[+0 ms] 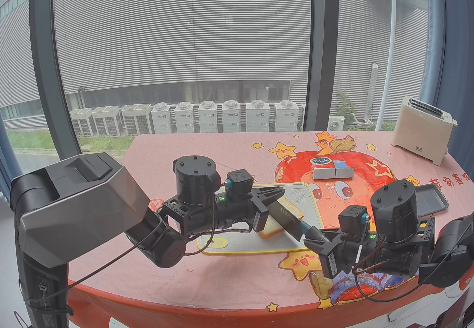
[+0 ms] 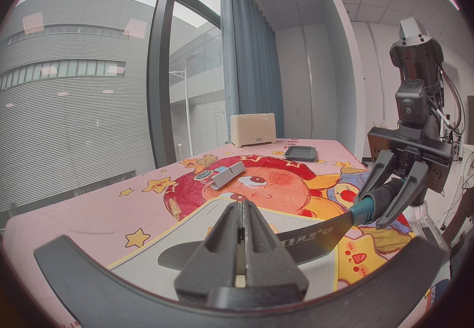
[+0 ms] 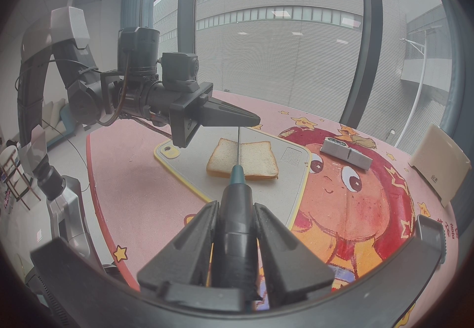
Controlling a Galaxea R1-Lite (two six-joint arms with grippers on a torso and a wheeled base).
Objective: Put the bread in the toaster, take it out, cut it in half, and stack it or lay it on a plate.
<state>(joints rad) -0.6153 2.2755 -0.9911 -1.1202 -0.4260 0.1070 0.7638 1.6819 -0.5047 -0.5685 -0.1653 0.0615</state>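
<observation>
On the cutting board (image 1: 236, 243), the knife (image 1: 286, 219), clamped by the right gripper (image 1: 313, 241), crosses the bread (image 1: 291, 209). The left gripper (image 1: 280, 191), pinched shut, crowds its 10 o'clock, with the toaster (image 1: 423, 129) at 2 o'clock.

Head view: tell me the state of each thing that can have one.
bread: flat on the cutting board, looks uncut.
knife: held in the right gripper, blade over the bread.
left gripper: shut.
toaster: no bread sticking out.
plate: empty.
</observation>
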